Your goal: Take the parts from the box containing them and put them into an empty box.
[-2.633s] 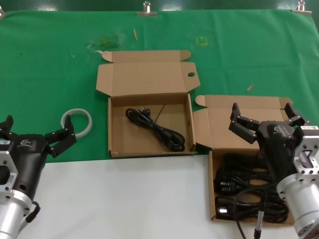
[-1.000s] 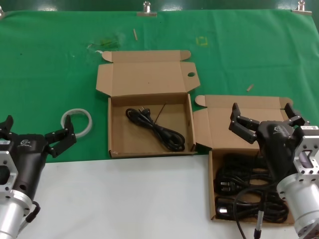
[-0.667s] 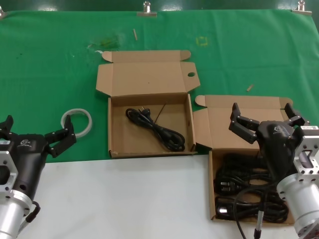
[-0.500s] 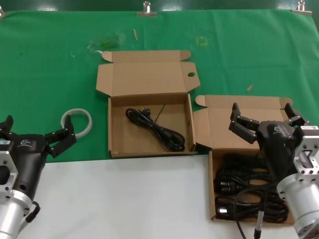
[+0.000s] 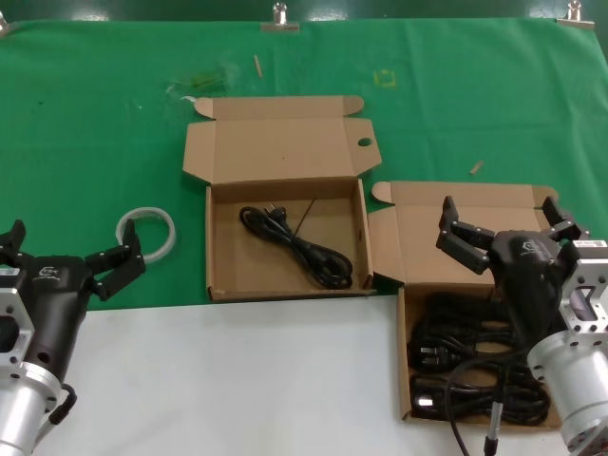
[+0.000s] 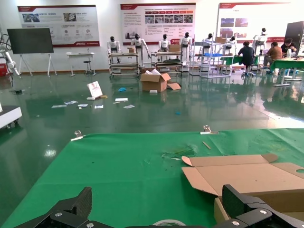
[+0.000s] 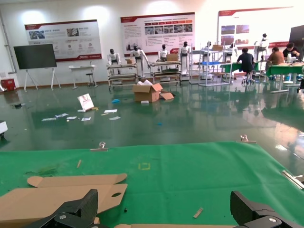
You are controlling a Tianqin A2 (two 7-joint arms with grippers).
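Head view: I'm holding right gripper [image 5: 501,226] spread wide above right box [image 5: 475,220], cords [image 5: 475,366] piling inside. Left box [image 5: 285,195] holding 1 cord [image 5: 294,244]. Left gripper [image 5: 66,256] idling near-left, spread. Risk: tangled cords lifting together.

Wrist views: I'm seeing fingertips [image 6: 71,209] apart; wall posters unreadable.
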